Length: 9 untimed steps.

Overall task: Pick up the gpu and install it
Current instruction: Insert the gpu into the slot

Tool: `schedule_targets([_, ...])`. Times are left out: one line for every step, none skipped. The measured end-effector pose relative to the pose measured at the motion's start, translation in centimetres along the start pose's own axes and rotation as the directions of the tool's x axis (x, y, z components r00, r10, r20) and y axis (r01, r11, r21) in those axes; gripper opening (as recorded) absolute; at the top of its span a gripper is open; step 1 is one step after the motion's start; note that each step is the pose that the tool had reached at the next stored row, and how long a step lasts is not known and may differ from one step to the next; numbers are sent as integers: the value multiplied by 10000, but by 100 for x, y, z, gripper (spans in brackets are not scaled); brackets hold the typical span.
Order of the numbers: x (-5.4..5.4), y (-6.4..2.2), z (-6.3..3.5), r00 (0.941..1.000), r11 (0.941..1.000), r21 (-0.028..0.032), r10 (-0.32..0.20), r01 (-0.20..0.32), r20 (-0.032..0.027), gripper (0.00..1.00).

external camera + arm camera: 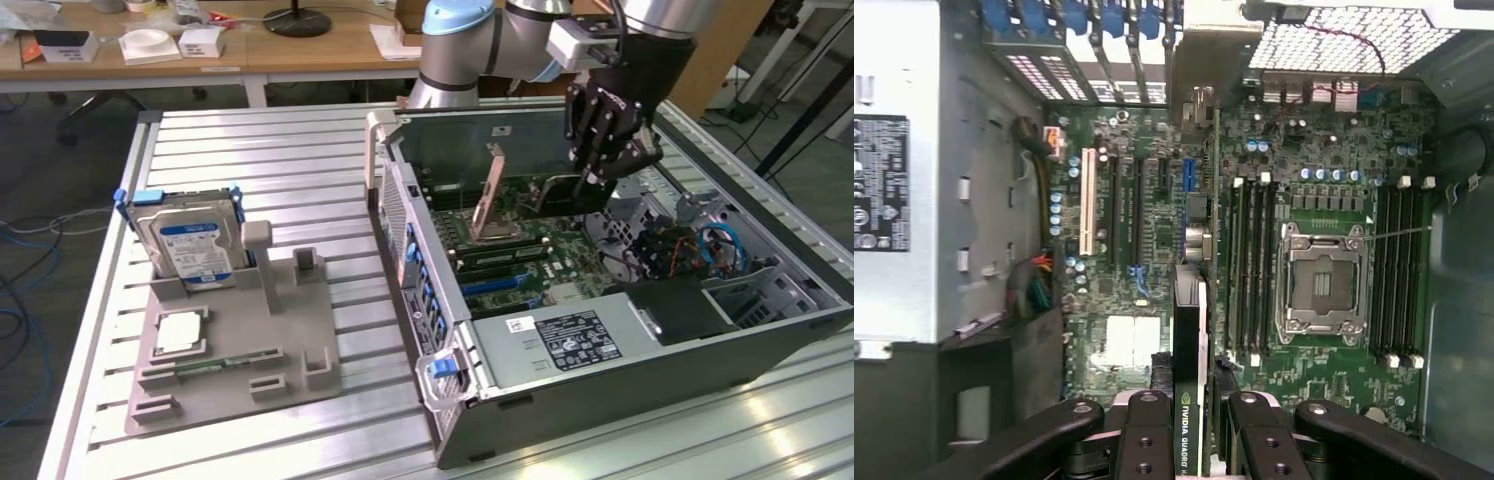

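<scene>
The gripper (597, 172) is hanging inside the open computer case (667, 392), its jaws clamped on the gpu (554, 198), and the card is riding above the motherboard (534, 265). In the wrist view we're looking straight down the gpu's top edge (1189, 340), and white lettering there is spelling out "NVIDIA QUADRO K" before the frame cuts it off. The black fingers (1144, 430) are pressing in on either side of the card.

Beneath it, the board is showing a white expansion slot (1090, 215) and black expansion slots (1136, 210) on one side of the card. On the other side are the memory slots (1251, 265) and the silver CPU socket (1324, 280). A bundle of red, green and yellow wires (1034, 285) is crowding in near the white slot. The power supply label (879, 180) is carrying print too fine to read.

Outside the case, toward the exterior view's left, a grey fixture (227, 350) is sitting on the slatted metal surface (320, 160). A hard drive (194, 245) is standing upright in it, its blue-and-white label unreadable.
</scene>
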State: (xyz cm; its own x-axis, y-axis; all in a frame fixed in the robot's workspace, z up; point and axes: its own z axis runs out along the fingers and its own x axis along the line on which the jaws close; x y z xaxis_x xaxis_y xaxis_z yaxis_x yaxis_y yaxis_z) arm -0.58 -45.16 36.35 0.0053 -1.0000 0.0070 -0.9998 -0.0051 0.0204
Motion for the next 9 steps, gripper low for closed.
schedule_targets([-5,-1,19,10000,10000,1,11,-11,3,26])
schedule_targets([-14,-1,37,10000,10000,1,24,-24,3,26])
schedule_targets([-23,-1,55,10000,10000,1,36,-36,3,26])
schedule_targets([-28,-2,74,10000,10000,1,47,-47,4,26])
schedule_targets([-32,-3,92,10000,10000,1,59,-59,4,26])
schedule_targets([-38,-2,109,10000,10000,-1,70,-70,2,26])
schedule_targets([-44,-3,127,10000,10000,-1,79,-79,2,26])
schedule_targets([-49,-3,146,10000,10000,0,86,-86,3,26])
schedule_targets([-53,-4,164,10000,10000,0,93,-93,5,26])
